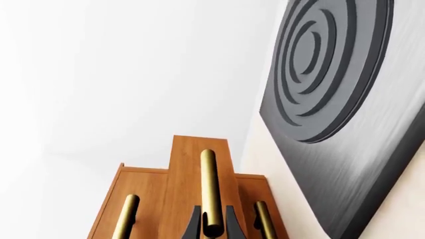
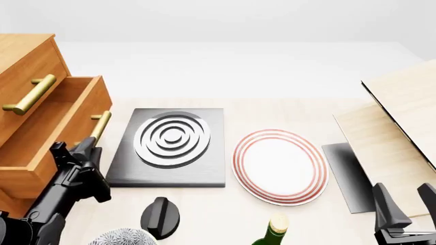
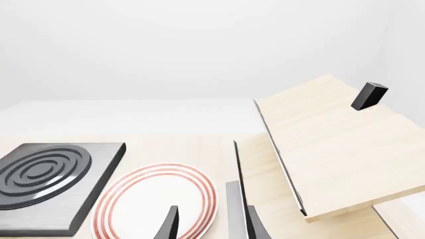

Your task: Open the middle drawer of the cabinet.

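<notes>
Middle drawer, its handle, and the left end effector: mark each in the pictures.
middle drawer [image 2: 65, 104]: front view, on the inner side wall of the pulled-out box.
brass handle [image 1: 210, 186]: left wrist view, on the bar's shaft.
left end effector [image 1: 213, 230]: left wrist view, midway between the dark fingertips that flank the bar.

My front camera sits high behind the arms, looking down over the table [image 2: 225, 199] from cabinet [image 2: 27, 61] to pale box [image 2: 402, 107]. My left wrist camera is pressed close to the cabinet [image 1: 186, 189], tilted up its front. My right wrist camera looks low across the table; both share the black ringed slab [image 3: 47, 174] with the front, but only the right one shares the plate.
</notes>
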Robot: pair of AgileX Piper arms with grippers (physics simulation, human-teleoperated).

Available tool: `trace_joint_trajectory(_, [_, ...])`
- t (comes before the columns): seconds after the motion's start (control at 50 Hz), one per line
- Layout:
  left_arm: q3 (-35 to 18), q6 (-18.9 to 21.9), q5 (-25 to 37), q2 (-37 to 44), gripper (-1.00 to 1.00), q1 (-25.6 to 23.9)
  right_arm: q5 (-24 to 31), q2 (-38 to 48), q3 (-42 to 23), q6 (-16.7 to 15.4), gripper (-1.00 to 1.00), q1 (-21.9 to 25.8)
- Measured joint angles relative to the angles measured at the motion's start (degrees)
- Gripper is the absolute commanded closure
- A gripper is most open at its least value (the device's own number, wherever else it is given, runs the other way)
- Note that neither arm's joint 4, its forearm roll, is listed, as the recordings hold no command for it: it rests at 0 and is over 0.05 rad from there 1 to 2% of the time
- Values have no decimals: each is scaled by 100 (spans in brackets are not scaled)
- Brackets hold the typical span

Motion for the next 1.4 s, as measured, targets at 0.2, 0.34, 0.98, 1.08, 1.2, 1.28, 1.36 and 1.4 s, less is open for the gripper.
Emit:
trace_joint_trajectory(0.2, [41, 2, -11, -17, -100, -55, -3, 2, 0, 0, -100, 0])
trace_joint_trajectory(0.34, [107, 15, -21, -40, -100, -134, -6, 6, 0, 1, -100, 0])
trace_joint_trajectory(0.98, [157, -153, -30, -294, -100, -596, 2, -3, 0, 1, -100, 0])
trace_joint_trajectory(1.08, [173, -213, -30, -359, -100, -705, 5, -6, 0, 1, -100, 0])
trace_joint_trajectory(1.2, [208, -306, -30, -458, -100, -821, 10, -11, 0, 1, -100, 0])
trace_joint_trajectory(1.28, [233, -387, -30, -547, -100, -925, 12, -13, 0, 1, -100, 0])
trace_joint_trajectory(1.36, [266, -462, -29, -663, -100, -1067, 14, -15, 0, 1, -100, 0])
trace_joint_trajectory(1.4, [287, -499, -28, -726, -100, -1133, 16, -17, 0, 1, -100, 0])
